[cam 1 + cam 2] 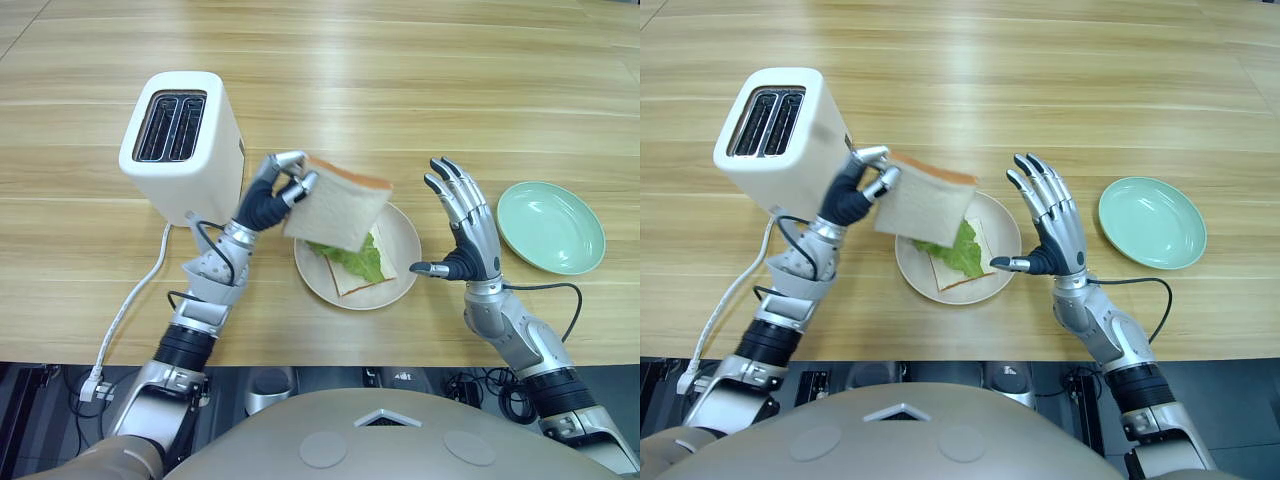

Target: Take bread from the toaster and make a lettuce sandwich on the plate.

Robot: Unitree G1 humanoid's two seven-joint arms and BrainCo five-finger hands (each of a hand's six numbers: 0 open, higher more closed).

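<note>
My left hand (272,198) is shut on a slice of white bread (335,205), held tilted just above the left part of the beige plate (402,236). On that plate lies another bread slice (360,282) with a lettuce leaf (355,260) on top, partly hidden by the held slice. The white toaster (183,140) stands to the left, and both its slots look dark. My right hand (462,225) stays open beside the plate's right rim, fingers spread upward, holding nothing.
A light green dish (551,226) sits to the right of my right hand. The toaster's white cord (128,308) runs down to the table's near edge. A black cable (560,290) loops by my right wrist. Bare wooden table (400,90) lies beyond.
</note>
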